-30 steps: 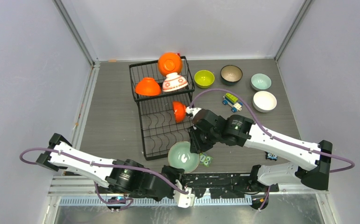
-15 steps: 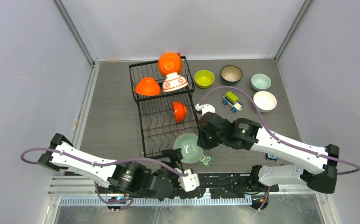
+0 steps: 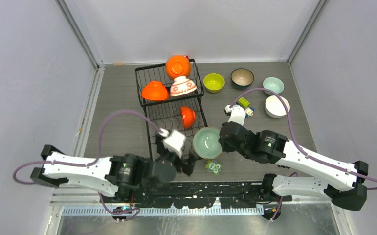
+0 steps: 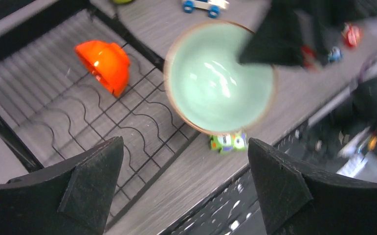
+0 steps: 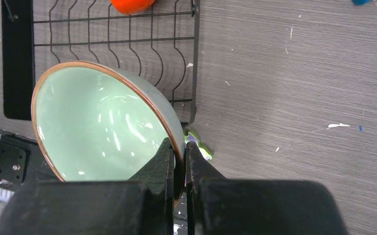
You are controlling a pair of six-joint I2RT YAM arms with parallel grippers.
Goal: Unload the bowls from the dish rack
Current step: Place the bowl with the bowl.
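My right gripper (image 3: 221, 142) (image 5: 179, 156) is shut on the rim of a pale mint bowl (image 3: 207, 142) (image 5: 103, 127) (image 4: 220, 78) with a brown edge, holding it beside the right edge of the dish rack (image 3: 147, 127). To the bowl's lower left, my left gripper (image 3: 184, 164) (image 4: 186, 181) stands wide open with nothing between its fingers. In the black wire rack sit two orange bowls (image 3: 178, 66) (image 3: 155, 91), a white floral bowl (image 3: 183, 86) and a small orange bowl (image 3: 188, 117) (image 4: 105, 63).
On the table at the back right stand a lime green bowl (image 3: 213, 82), a dark brown bowl (image 3: 242, 77), a pale mint bowl (image 3: 273, 85) and a white bowl (image 3: 277, 105). A toy car (image 3: 244, 104) lies near them. A green toy figure (image 3: 214, 167) (image 4: 228, 143) lies below the held bowl.
The left gripper let go of the mint bowl, opened wide and rose toward the back of the table. The right gripper shut on the bowl's rim and carried it up and right from the near edge.
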